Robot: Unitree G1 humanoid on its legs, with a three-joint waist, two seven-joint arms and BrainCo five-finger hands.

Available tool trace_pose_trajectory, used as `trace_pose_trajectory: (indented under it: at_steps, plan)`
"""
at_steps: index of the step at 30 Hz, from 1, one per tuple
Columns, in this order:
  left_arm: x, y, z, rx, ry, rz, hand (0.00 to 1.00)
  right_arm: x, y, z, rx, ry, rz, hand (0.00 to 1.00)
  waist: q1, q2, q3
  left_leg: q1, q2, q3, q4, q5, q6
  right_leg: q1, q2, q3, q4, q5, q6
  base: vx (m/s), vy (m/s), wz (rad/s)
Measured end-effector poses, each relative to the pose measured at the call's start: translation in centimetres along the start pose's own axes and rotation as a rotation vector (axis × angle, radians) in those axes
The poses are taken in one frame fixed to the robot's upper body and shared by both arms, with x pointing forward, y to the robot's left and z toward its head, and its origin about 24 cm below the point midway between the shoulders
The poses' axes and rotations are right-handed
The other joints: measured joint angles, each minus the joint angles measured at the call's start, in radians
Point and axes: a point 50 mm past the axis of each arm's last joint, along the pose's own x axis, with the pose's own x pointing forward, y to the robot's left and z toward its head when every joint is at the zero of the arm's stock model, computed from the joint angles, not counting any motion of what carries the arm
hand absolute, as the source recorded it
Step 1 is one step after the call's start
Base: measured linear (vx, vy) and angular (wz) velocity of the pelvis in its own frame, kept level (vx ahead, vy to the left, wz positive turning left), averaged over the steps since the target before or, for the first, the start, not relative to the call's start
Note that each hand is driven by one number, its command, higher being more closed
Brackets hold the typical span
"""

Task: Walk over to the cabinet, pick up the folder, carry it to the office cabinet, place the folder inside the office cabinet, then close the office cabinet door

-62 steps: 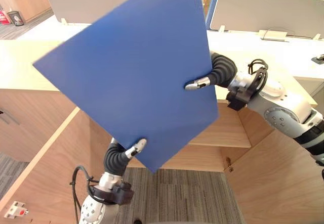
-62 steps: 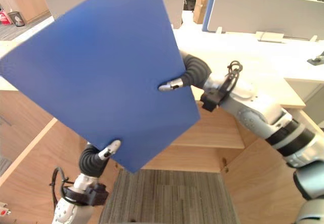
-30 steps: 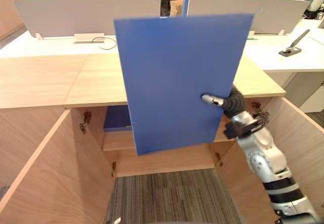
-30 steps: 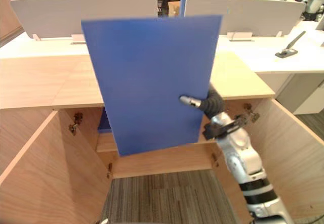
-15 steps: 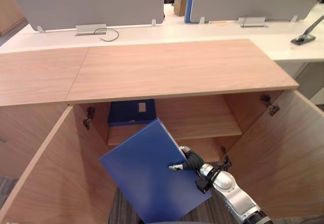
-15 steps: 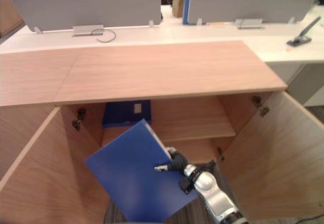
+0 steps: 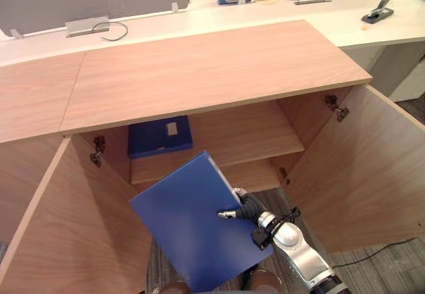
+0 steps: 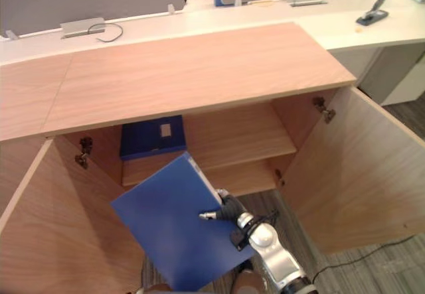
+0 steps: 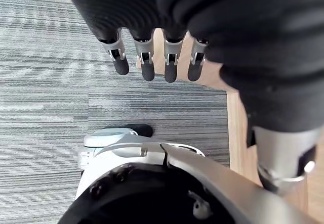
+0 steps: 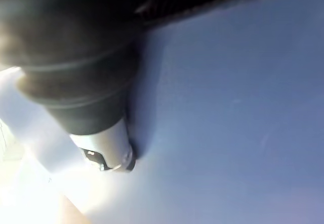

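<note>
One folder (image 7: 192,227), aslant, corner toward cabinet (image 7: 199,75).

Open wide between left door (image 7: 73,234) and right door (image 7: 358,168), both swung out; bare along the right of the shelf (image 7: 246,138); taken up at the shelf's left end by a dark blue box (image 7: 159,137); screened low in front by the tilted folder (image 7: 186,231) pinched in the right hand (image 7: 243,208).

The right robot hand (image 7: 247,206) has its fingers hidden behind the blue folder (image 7: 189,224); its thumb presses the front.
</note>
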Motion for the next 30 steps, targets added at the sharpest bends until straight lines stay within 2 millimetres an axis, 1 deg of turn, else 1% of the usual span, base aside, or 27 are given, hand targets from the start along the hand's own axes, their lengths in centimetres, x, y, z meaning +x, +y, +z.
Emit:
trace_pose_trajectory:
  at_steps: [2,4,6,9,12,13,14,16,17,18,19,20,21,22,23,24,25,26,27,28,29,30]
  plan:
    - [0.0,0.0,-0.1,0.000,0.004,0.005,0.00,0.0,0.0,0.0,-0.001,0.000,0.002,1.00,0.000,0.002,-0.013,-0.010,0.015,-0.006,-0.008,0.007,-0.014,-0.001,0.019,-0.010,-0.020,0.001,-0.008,0.11,-0.082,0.01]
    - [0.0,0.0,-0.2,0.003,0.010,0.014,0.00,0.2,0.1,0.3,-0.019,-0.007,0.021,1.00,0.000,0.006,-0.026,-0.011,0.037,-0.003,-0.035,0.017,-0.021,0.005,0.051,-0.014,-0.056,0.015,-0.028,0.14,-0.068,-0.06]
    - [0.0,0.1,-0.3,0.007,0.020,0.024,0.00,0.5,0.5,0.5,-0.041,-0.013,0.054,1.00,-0.002,0.007,-0.042,-0.010,0.053,-0.001,-0.046,0.018,-0.028,0.013,0.073,-0.015,-0.077,0.018,-0.033,0.15,-0.046,-0.07]
    - [0.1,0.1,-0.2,0.038,0.026,0.028,0.00,0.8,0.9,0.8,-0.054,-0.021,0.080,1.00,-0.005,0.008,-0.054,-0.009,0.067,-0.001,-0.049,0.014,-0.036,0.027,0.093,-0.016,-0.108,0.019,-0.034,0.10,-0.032,-0.04]
    - [0.3,0.0,0.3,0.045,0.016,0.040,0.00,0.8,1.4,0.7,-0.054,-0.017,0.105,1.00,-0.006,0.008,-0.079,-0.010,0.090,-0.002,-0.048,0.000,-0.057,0.046,0.119,-0.022,-0.145,0.019,-0.035,0.11,-0.043,0.01]
    - [0.4,0.0,0.7,0.044,0.006,0.043,0.00,0.8,1.4,0.6,-0.053,-0.014,0.108,1.00,-0.006,0.003,-0.083,-0.013,0.099,-0.004,-0.033,-0.012,-0.066,0.056,0.129,-0.026,-0.157,0.016,-0.039,0.08,-0.049,0.07]
    - [0.4,0.0,0.9,0.043,0.001,0.043,0.00,0.8,1.5,0.5,-0.052,-0.011,0.111,1.00,-0.007,0.001,-0.085,-0.022,0.105,-0.008,-0.013,-0.026,-0.067,0.061,0.133,-0.028,-0.162,0.015,-0.041,0.06,-0.048,0.10]
    - [0.5,0.2,1.5,0.039,-0.016,0.047,0.00,0.9,2.2,0.1,-0.054,0.004,0.141,1.00,-0.005,-0.007,-0.096,-0.096,0.136,-0.018,0.151,-0.105,-0.079,0.074,0.148,-0.051,-0.162,-0.008,-0.058,0.06,-0.056,0.16]
    - [0.5,0.3,1.6,0.039,-0.019,0.048,0.00,0.9,2.3,0.1,-0.055,0.006,0.149,1.00,-0.005,-0.008,-0.096,-0.119,0.144,-0.019,0.205,-0.122,-0.075,0.079,0.152,-0.054,-0.163,-0.014,-0.062,0.07,-0.078,0.22]
    - [0.6,0.3,1.8,0.038,-0.024,0.048,0.00,0.9,2.5,0.1,-0.062,0.008,0.158,1.00,-0.003,-0.010,-0.095,-0.167,0.161,-0.013,0.318,-0.146,-0.066,0.094,0.157,-0.065,-0.163,-0.022,-0.068,0.07,-0.091,0.26]
    - [0.5,0.3,2.0,0.033,-0.036,0.048,0.00,0.9,2.5,0.1,-0.072,0.010,0.161,1.00,0.001,-0.011,-0.093,-0.207,0.179,0.007,0.430,-0.154,-0.054,0.118,0.160,-0.080,-0.165,-0.028,-0.077,0.07,-0.093,0.28]
    - [0.5,0.2,2.2,0.033,-0.044,0.048,0.00,0.8,2.4,0.0,-0.077,0.012,0.161,1.00,0.005,-0.010,-0.090,-0.221,0.192,0.024,0.477,-0.154,-0.054,0.136,0.163,-0.085,-0.167,-0.031,-0.081,0.07,-0.092,0.30]
    - [0.5,0.1,2.4,0.032,-0.058,0.047,0.00,0.7,2.2,-0.2,-0.088,0.021,0.161,1.00,0.018,-0.008,-0.085,-0.231,0.216,0.052,0.551,-0.152,-0.051,0.174,0.170,-0.097,-0.175,-0.040,-0.089,0.07,-0.093,0.27]
    - [0.5,0.1,2.5,0.032,-0.062,0.048,0.00,0.6,2.1,-0.3,-0.092,0.026,0.161,1.00,0.022,-0.008,-0.085,-0.240,0.224,0.056,0.583,-0.147,-0.046,0.189,0.173,-0.107,-0.179,-0.045,-0.092,0.07,-0.109,0.39]
    - [0.5,0.2,2.8,0.029,-0.075,0.050,0.00,0.5,2.0,-0.3,-0.097,0.029,0.160,1.00,0.034,-0.017,-0.078,-0.268,0.232,0.057,0.657,-0.131,-0.038,0.213,0.170,-0.115,-0.189,-0.052,-0.100,0.05,-0.087,0.28]
    - [0.5,0.1,3.0,0.025,-0.084,0.049,0.00,0.5,1.8,-0.3,-0.114,0.031,0.156,1.00,0.051,-0.021,-0.073,-0.301,0.232,0.061,0.695,-0.167,-0.035,0.213,0.160,-0.115,-0.188,-0.055,-0.104,0.03,-0.050,0.19]
    - [0.5,0.1,3.1,0.016,-0.089,0.047,0.00,0.6,1.7,-0.2,-0.124,0.029,0.154,1.00,0.054,-0.023,-0.068,-0.316,0.226,0.064,0.694,-0.185,-0.036,0.213,0.154,-0.115,-0.187,-0.055,-0.104,0.00,0.000,0.00]
    - [0.5,-0.1,3.2,0.001,-0.102,0.045,0.00,0.7,1.4,-0.1,-0.139,0.026,0.152,1.00,0.063,-0.025,-0.055,-0.329,0.205,0.075,0.639,-0.198,-0.032,0.210,0.136,-0.115,-0.182,-0.054,-0.103,0.02,0.037,-0.10]
    - [0.5,-0.4,3.0,-0.006,-0.098,0.041,0.00,0.7,1.1,0.0,-0.151,0.025,0.153,1.00,0.071,-0.016,-0.052,-0.314,0.187,0.080,0.510,-0.157,-0.053,0.207,0.131,-0.110,-0.177,-0.053,-0.100,0.04,0.063,-0.13]
    - [0.5,-0.5,2.7,-0.009,-0.091,0.039,0.00,0.6,1.1,0.0,-0.156,0.025,0.156,1.00,0.071,-0.003,-0.054,-0.305,0.183,0.079,0.444,-0.098,-0.059,0.208,0.139,-0.107,-0.176,-0.053,-0.095,0.08,0.116,-0.14]
    - [0.4,-0.8,2.2,-0.017,-0.075,0.035,0.00,0.6,1.1,-0.2,-0.157,0.032,0.156,1.00,0.069,0.031,-0.064,-0.284,0.185,0.068,0.359,-0.043,-0.059,0.211,0.159,-0.103,-0.176,-0.057,-0.082,0.11,0.130,0.04]
    - [0.4,-0.6,2.4,-0.019,-0.080,0.044,0.00,0.8,1.4,-0.1,-0.145,0.025,0.154,1.00,0.063,0.005,-0.053,-0.249,0.153,0.063,0.282,-0.020,-0.058,0.208,0.142,-0.103,-0.173,-0.058,-0.072,0.11,0.127,0.07]
